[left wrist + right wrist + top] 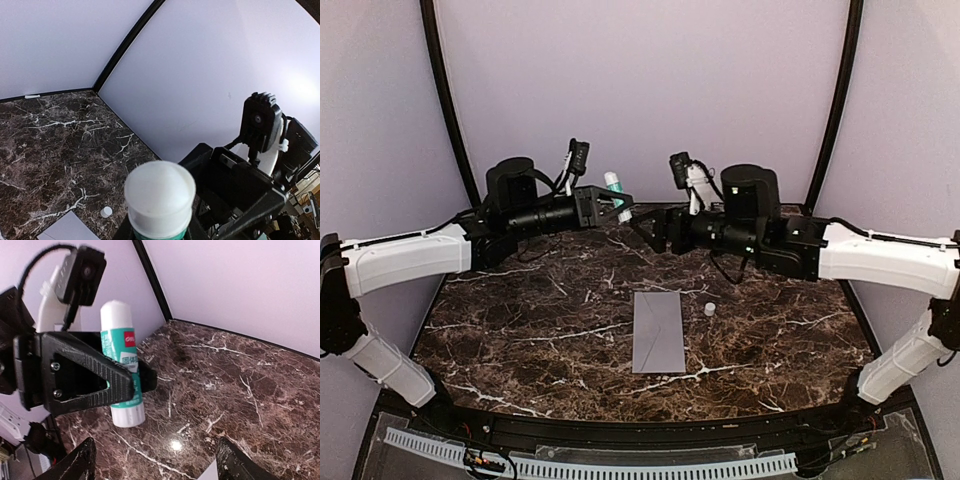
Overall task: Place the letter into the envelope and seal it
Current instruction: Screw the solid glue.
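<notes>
Envelope (pixel 657 331): pale grey-lavender, flat on the dark marble table (pixel 520 330), mid-table, long side running away from the arm bases. Nothing touches it. No loose letter in sight, so probably already inside. Cannot tell from above whether the flap is folded down.

Both arms are raised at the far side of the table, well clear of the envelope, tips facing each other.

Left gripper (pixel 612 203): fingers clamped across the body of a green-and-white glue stick (pixel 121 365), held roughly upright in the air.

Right gripper (pixel 645 228): just beside the stick, not touching it. Its fingers (pixel 80 462) are spread wide with nothing between them.

Small white cap-like piece (pixel 709 309) lies on the marble just right of the envelope's far end, apart from it. Likely the stick's cap.

Step in hand, as judged: sealing, with the glue being readied.

Next move calls for:
- closing the right gripper on the stick's lower end while the left holds it up
- later, a light, even stroke along the flap edge
- the right gripper, once free again, bracing the envelope so it does not slide, then pressing the flap shut
</notes>
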Controlling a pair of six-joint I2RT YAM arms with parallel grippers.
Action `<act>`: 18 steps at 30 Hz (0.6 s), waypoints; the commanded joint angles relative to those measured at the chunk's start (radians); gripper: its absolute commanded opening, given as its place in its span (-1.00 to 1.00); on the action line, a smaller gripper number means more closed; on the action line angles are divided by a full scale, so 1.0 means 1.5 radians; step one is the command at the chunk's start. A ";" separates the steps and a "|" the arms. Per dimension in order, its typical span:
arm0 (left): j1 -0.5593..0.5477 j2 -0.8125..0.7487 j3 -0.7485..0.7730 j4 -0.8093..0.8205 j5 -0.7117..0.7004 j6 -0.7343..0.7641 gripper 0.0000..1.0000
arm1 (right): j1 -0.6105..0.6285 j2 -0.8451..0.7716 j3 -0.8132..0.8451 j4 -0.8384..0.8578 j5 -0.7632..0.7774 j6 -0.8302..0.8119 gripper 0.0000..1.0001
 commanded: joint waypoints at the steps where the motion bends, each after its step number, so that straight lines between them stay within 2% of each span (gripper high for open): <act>1: 0.032 -0.029 -0.034 0.135 0.134 -0.043 -1.00 | -0.061 -0.067 -0.086 0.173 -0.238 0.042 0.57; 6: 0.037 -0.028 -0.050 0.216 0.255 -0.053 -1.00 | -0.098 -0.083 -0.132 0.301 -0.399 0.092 0.46; 11: 0.037 -0.022 -0.068 0.354 0.339 -0.110 -1.00 | -0.102 -0.038 -0.111 0.402 -0.563 0.147 0.27; 18: 0.036 -0.004 -0.073 0.428 0.381 -0.152 -1.00 | -0.096 0.004 -0.082 0.407 -0.578 0.159 0.06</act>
